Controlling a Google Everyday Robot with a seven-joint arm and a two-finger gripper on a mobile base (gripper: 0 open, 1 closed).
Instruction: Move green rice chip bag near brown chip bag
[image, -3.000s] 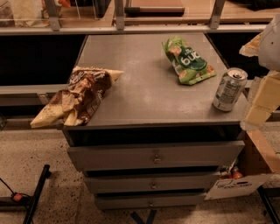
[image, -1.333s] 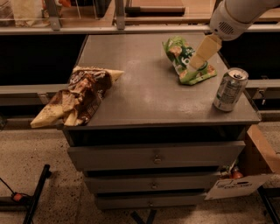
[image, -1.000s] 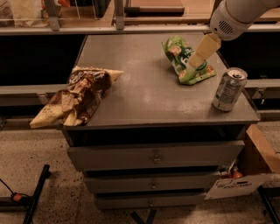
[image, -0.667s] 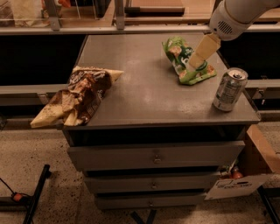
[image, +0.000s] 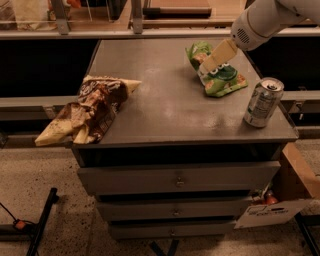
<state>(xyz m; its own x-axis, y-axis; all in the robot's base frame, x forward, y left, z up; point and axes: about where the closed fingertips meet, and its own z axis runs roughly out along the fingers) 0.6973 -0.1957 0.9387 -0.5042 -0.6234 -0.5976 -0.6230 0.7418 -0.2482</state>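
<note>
The green rice chip bag (image: 220, 79) lies flat at the back right of the grey cabinet top (image: 170, 107). My gripper (image: 214, 61) reaches in from the upper right and hangs right over the bag's middle, its cream-coloured fingers (image: 218, 55) pointing down and to the left at the bag. The brown chip bag (image: 87, 111) lies crumpled at the front left corner, its tan end sticking out over the edge. The two bags are about a third of the cabinet's width apart.
A silver soda can (image: 263, 102) stands upright at the front right corner, close to the green bag. Drawers (image: 177, 179) sit below the top. A cardboard box (image: 295, 192) is on the floor at the right. Shelving runs behind the cabinet.
Three seconds ago the arm was off to the right by the can; it swung over the green bag and is still moving there. Bags and can have not moved.
</note>
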